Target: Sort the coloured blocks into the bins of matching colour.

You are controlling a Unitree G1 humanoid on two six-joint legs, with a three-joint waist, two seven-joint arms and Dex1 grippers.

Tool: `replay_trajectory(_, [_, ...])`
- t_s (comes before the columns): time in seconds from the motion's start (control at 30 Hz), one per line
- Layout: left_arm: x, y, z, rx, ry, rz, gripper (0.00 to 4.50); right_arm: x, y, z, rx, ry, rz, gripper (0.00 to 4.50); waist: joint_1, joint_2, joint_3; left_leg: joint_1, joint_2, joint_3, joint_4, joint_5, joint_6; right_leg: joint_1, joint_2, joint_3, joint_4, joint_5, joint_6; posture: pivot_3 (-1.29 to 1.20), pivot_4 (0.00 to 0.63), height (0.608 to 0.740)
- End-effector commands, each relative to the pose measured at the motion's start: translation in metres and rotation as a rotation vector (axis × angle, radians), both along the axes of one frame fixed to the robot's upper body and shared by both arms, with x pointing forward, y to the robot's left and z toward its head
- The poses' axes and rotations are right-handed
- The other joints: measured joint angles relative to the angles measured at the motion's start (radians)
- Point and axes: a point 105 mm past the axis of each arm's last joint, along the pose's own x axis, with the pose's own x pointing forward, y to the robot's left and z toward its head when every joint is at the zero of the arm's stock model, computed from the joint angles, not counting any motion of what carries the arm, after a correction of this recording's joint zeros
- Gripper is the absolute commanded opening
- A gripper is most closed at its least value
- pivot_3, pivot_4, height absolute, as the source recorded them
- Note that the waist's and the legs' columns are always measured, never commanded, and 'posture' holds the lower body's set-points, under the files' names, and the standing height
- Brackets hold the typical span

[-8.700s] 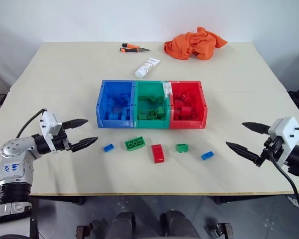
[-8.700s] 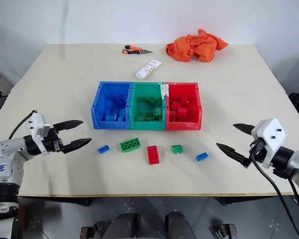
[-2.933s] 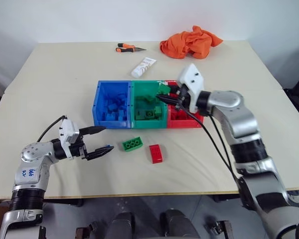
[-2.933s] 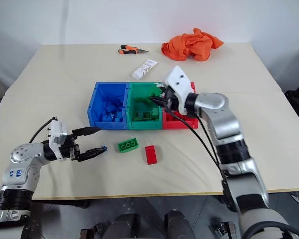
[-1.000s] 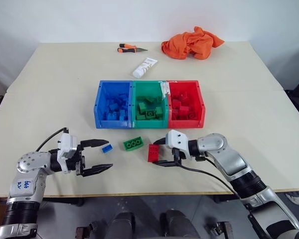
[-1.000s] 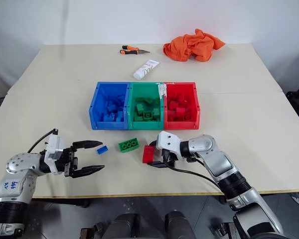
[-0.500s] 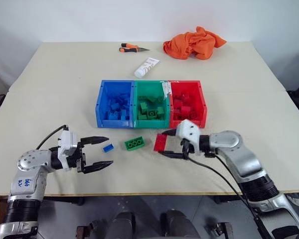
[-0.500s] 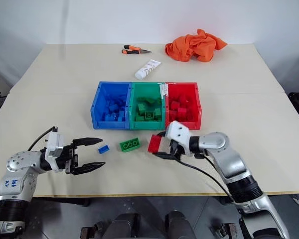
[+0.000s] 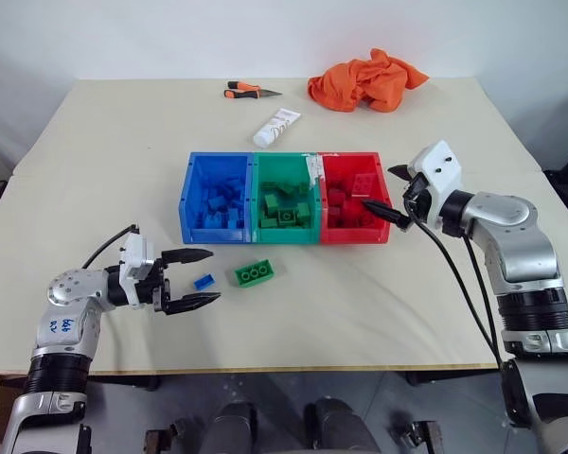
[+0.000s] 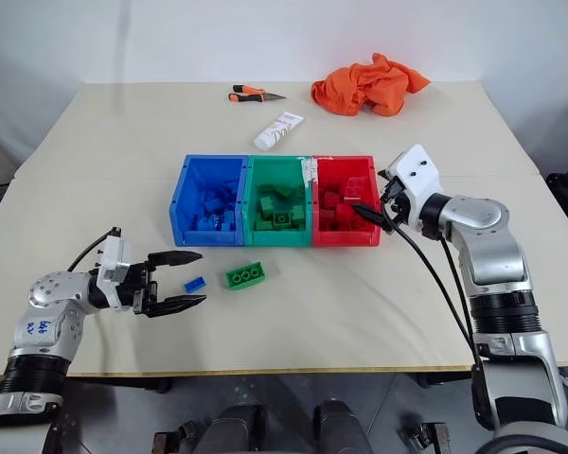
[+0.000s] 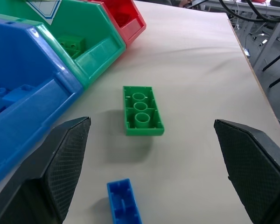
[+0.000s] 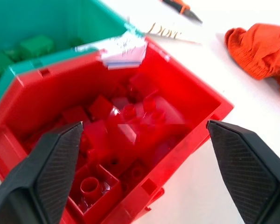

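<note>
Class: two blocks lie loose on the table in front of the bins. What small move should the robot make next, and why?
Probably close the open left gripper on the small blue block, which lies between its fingers; the green block lies farther right, and the open right gripper is at the red bin.

On the pale desk [image 9: 123, 142], the left pincer [image 9: 199, 279] stands spread around a small blue block [image 9: 204, 281], beside a green block [image 9: 254, 273]. The right pincer [image 9: 390, 193] hangs parted at the red bin [image 9: 354, 198], which joins green [image 9: 286, 199] and blue [image 9: 219, 198] bins
</note>
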Motion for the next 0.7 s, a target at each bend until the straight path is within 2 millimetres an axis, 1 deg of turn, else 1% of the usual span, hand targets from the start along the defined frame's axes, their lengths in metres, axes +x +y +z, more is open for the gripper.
replay_trajectory(0.03, [0.001,0.0,0.004,0.01,-0.024,-0.009,4.5,-0.007,0.006,0.024,-0.005,-0.093,0.048,4.42,-0.001,0.0,0.0,0.0,0.0,0.0,0.0,0.0,0.0,0.0,0.0,0.0,0.0,0.0,0.0,0.0,0.15,0.74])
replay_trajectory(0.17, [0.0,0.002,0.003,0.019,-0.01,0.002,4.5,-0.031,0.011,0.014,-0.03,-0.059,0.15,4.42,0.003,0.0,0.0,0.0,0.0,0.0,0.0,0.0,0.0,0.0,0.0,-0.001,0.0,0.0,0.0,0.0,0.15,0.74])
replay_trajectory(0.27, [0.0,0.006,0.0,0.037,0.019,0.042,4.5,-0.065,0.008,-0.01,-0.09,0.034,0.276,4.42,0.009,0.0,0.0,-0.001,0.0,0.0,0.0,0.0,0.0,0.0,0.0,-0.001,0.0,0.0,0.0,0.0,0.15,0.74])
replay_trajectory(0.37, [-0.001,0.015,-0.002,0.057,0.042,0.083,4.5,-0.088,-0.008,-0.031,-0.136,0.123,0.304,4.42,0.013,0.0,0.0,-0.002,0.0,-0.001,0.001,-0.001,0.001,0.001,-0.001,-0.001,-0.001,0.0,0.0,0.0,0.15,0.74])
replay_trajectory(0.5, [-0.006,0.026,-0.001,0.075,0.053,0.141,4.5,-0.12,-0.028,-0.044,-0.144,0.219,0.364,4.42,0.011,0.0,0.0,-0.002,0.0,-0.001,0.001,-0.001,0.002,0.002,-0.001,-0.001,-0.003,0.0,0.0,0.0,0.15,0.74])
replay_trajectory(0.53, [-0.01,0.029,-0.001,0.084,0.065,0.157,4.5,-0.126,-0.032,-0.046,-0.15,0.24,0.374,4.42,0.007,0.0,0.0,-0.001,0.0,-0.001,0.001,-0.001,0.002,0.002,-0.001,-0.001,-0.003,0.0,0.0,0.0,0.15,0.74])
replay_trajectory(0.6, [-0.017,0.034,-0.003,0.11,0.103,0.179,4.5,-0.131,-0.039,-0.049,-0.164,0.263,0.374,4.42,0.0,0.0,0.0,0.0,0.0,0.0,0.0,-0.002,0.003,0.003,0.001,0.001,-0.004,0.0,0.0,0.0,0.15,0.74])
replay_trajectory(0.7, [-0.026,0.035,0.002,0.136,0.119,0.21,4.5,-0.132,-0.045,-0.048,-0.159,0.268,0.358,4.42,-0.004,0.0,0.0,0.001,0.001,0.0,0.0,-0.003,0.005,0.003,0.001,0.002,-0.003,0.0,0.0,0.0,0.15,0.74])
